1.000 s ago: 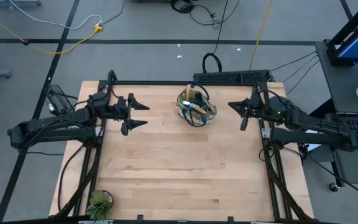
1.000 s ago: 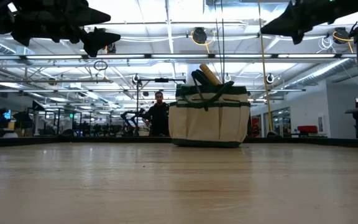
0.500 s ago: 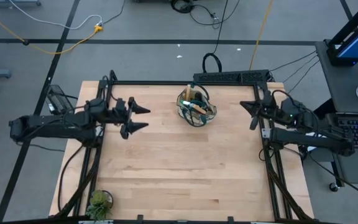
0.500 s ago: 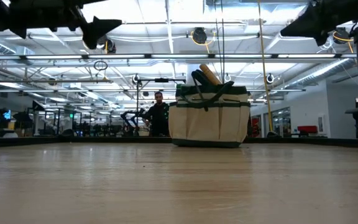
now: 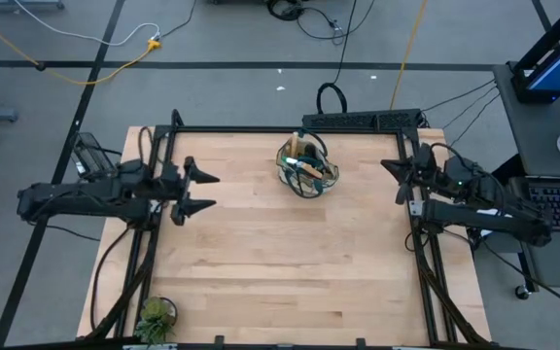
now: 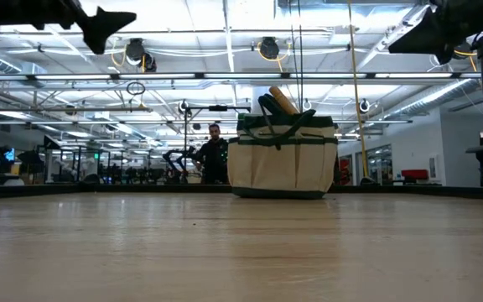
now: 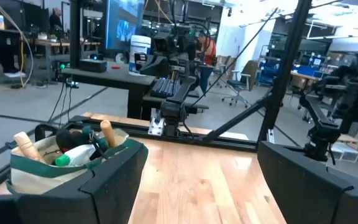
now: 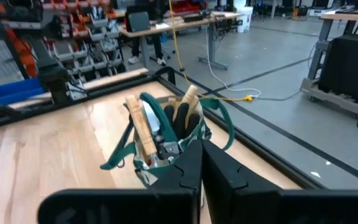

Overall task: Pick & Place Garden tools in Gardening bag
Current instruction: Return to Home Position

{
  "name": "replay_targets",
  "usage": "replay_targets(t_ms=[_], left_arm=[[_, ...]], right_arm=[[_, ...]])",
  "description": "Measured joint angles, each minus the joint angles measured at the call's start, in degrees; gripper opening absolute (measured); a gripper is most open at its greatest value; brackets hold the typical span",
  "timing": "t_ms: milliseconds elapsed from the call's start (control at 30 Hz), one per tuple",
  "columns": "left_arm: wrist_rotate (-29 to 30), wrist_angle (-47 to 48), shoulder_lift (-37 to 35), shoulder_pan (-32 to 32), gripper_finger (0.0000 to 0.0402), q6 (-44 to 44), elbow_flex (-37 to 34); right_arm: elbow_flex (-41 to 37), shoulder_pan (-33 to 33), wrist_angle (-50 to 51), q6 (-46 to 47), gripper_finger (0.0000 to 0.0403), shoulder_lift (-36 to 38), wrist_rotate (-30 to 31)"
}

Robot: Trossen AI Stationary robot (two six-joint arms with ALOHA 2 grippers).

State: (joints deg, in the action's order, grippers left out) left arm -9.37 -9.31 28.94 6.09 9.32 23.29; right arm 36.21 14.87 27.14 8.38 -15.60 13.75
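Observation:
The gardening bag (image 5: 307, 167), tan with dark green trim, stands upright on its base at the table's far middle. It also shows in the low view (image 6: 282, 164). Wooden tool handles (image 8: 143, 127) and dark ones stick up out of it. My left gripper (image 5: 203, 192) is open and empty, held high to the bag's left near the table's left edge. It also shows in the low view (image 6: 111, 18). My right gripper (image 5: 395, 175) is shut and empty, held high to the bag's right. It also shows in the low view (image 6: 409, 38).
A small leafy potted plant (image 5: 154, 316) stands at the table's near left corner. A black frame (image 5: 290, 128) runs along the table's far edge and sides. A person (image 6: 215, 155) stands in the room beyond the table. The wood between both grippers is bare but for the bag.
My left gripper has drawn back toward the table's left edge and away from the bag, staying open. My right gripper has drawn back toward the table's right edge. The bag and its tools have stayed where they were.

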Motion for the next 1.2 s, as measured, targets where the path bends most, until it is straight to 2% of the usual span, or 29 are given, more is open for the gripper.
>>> replay_targets(t_ms=[133,300,733,967,1200], left_arm=[[3.0,2.3,-4.5,-1.7,0.0324,-0.5,-1.4],[6.4,0.2,-9.7,-3.8,0.0324,-1.5,-7.4],[6.5,1.0,-23.0,-6.6,0.0324,-2.0,-16.3],[6.5,4.6,-25.4,-7.4,0.0324,-2.1,-17.2],[6.5,4.6,-25.4,-7.5,0.0324,-7.1,-17.2]], right_arm=[[0.0,0.0,2.0,1.4,0.0,2.1,0.0],[-1.5,0.0,0.6,1.5,0.0,4.2,0.0],[-9.3,0.0,-2.1,6.0,0.0,8.8,-0.1],[-13.5,0.0,-2.1,9.2,0.0,12.5,-0.3],[-16.9,0.0,-2.1,10.5,0.0,15.1,0.3]])
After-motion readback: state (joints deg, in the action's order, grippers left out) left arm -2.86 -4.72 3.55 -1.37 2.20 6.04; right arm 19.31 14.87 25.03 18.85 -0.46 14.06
